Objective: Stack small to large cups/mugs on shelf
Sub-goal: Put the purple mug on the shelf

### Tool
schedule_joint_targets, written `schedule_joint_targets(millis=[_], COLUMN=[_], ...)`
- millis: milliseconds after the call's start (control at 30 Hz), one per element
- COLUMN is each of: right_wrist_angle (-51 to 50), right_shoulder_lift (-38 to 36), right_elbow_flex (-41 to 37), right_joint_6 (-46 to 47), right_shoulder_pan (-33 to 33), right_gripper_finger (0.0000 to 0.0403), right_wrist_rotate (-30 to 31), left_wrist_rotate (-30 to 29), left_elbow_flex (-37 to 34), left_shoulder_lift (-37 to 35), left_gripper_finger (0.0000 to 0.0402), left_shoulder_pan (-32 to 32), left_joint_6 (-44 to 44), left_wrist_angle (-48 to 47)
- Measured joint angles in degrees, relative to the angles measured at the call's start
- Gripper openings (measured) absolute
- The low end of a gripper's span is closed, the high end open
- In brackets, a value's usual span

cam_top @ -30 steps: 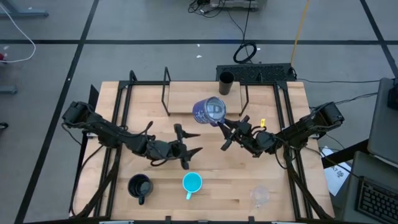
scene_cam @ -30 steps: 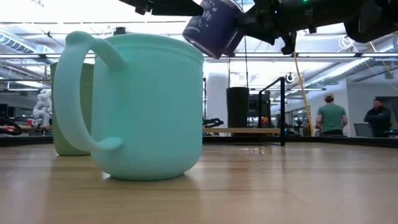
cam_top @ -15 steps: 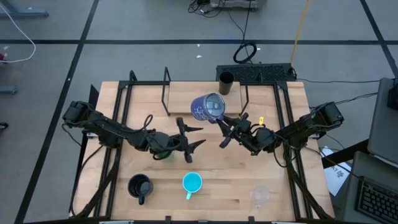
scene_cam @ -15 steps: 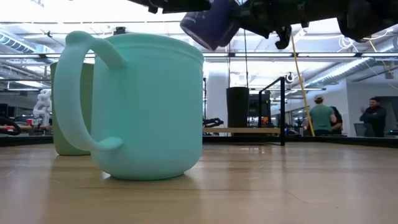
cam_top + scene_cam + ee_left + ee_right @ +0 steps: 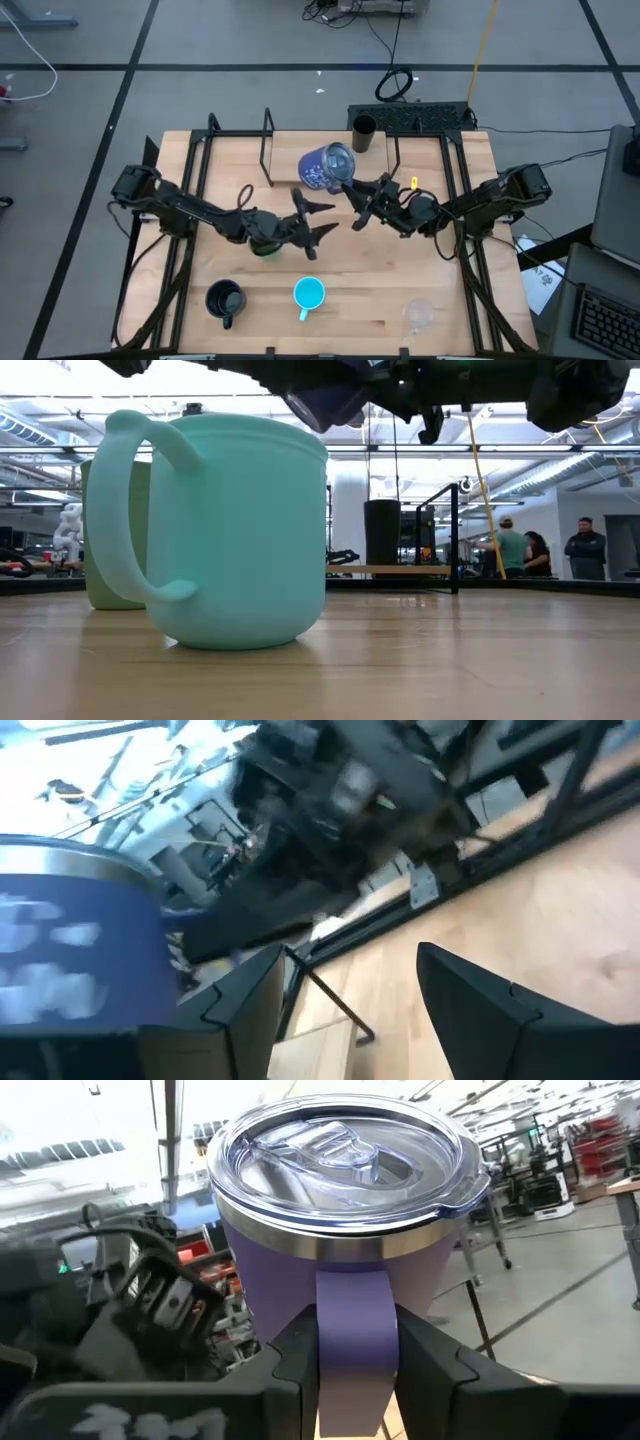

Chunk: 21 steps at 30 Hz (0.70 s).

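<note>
Two arms meet over the middle of the table (image 5: pixel 440 300), and the blue-purple mug (image 5: pixel 328 169) hangs in the air between them, lifted clear of the wood. The right tool (image 5: pixel 352 198) pinches that mug by its handle; in the right wrist view the two dark fingers (image 5: pixel 440 1365) sit on either side of the purple handle strip, below the mug's steel rim and clear lid. The mug is tilted, its lidded mouth turned toward the right arm.

Just beside the mug, on the side away from the shelf, the left tool (image 5: pixel 318 219) is spread with nothing between its fingers (image 5: pixel 490 1010); the left wrist view shows the mug's purple wall close by.

Relative to the blue-purple mug: the dark tumbler (image 5: pixel 363 132) stands near it toward the far edge, the green cup (image 5: pixel 265 247) lies under the left arm, the cyan handled mug (image 5: pixel 309 294) stands well apart toward the near edge, with the black handled mug (image 5: pixel 224 300) and the clear cup (image 5: pixel 418 315) farther to either side. People (image 5: pixel 512 548) stand in the room beyond.
</note>
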Motion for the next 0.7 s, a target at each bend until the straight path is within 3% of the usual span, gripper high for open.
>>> schedule_joint_targets(millis=[333,700], right_wrist_angle=[-0.01,-0.34], right_shoulder_lift=[0.0,0.0], right_elbow_flex=[0.0,0.0], right_joint_6=[-0.15,-0.28], right_shoulder_pan=[-0.41,-0.4], right_gripper_finger=[0.0086,0.0086], right_wrist_rotate=[0.56,0.74], left_wrist_rotate=[-15.72,-18.03], left_elbow_flex=[7.1,8.87], left_shoulder_lift=[7.84,8.98], left_gripper_finger=[0.023,0.023], left_shoulder_pan=[0.22,3.27], left_joint_6=[2.58,1.11], left_wrist_angle=[-0.25,-0.39])
